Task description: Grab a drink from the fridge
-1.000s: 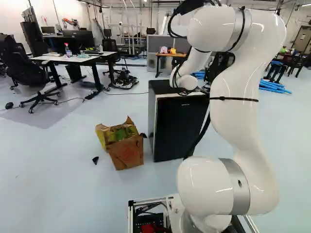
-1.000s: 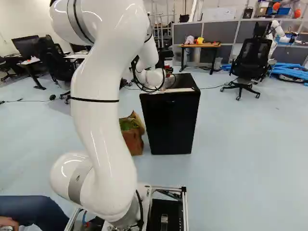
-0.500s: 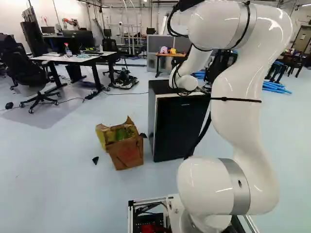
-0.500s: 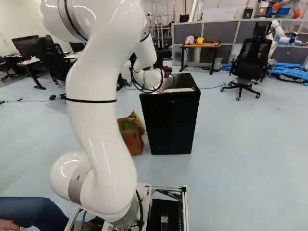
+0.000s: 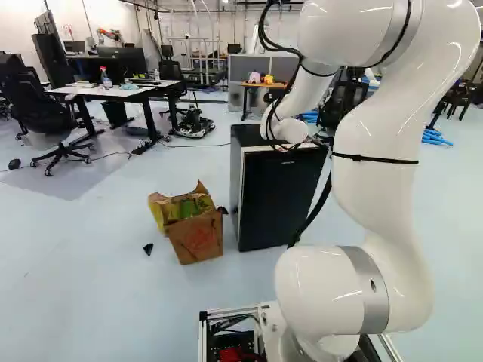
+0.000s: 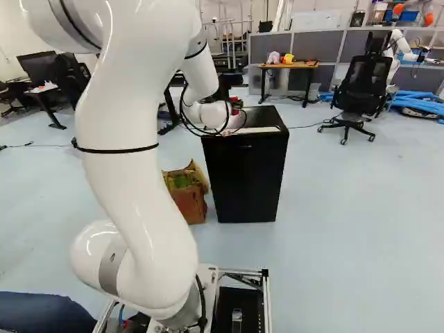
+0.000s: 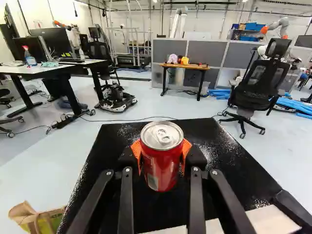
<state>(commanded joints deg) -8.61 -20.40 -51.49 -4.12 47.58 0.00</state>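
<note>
arm top (image 5: 347,34) cropped, box (image 7: 44,216) cropped in wrist view

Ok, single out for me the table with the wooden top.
The small table in front of the grey partitions, with a yellow item on it. Its top is brown, while the desk bearing the spray bottle is white.

Here's a red can (image 7: 158,168), silver on top, orange pads (image 7: 137,148) at its three and nine o'clock, white speckles across the black fridge (image 7: 112,161), and a brown box (image 5: 198,237) showing yellow and green!
</note>
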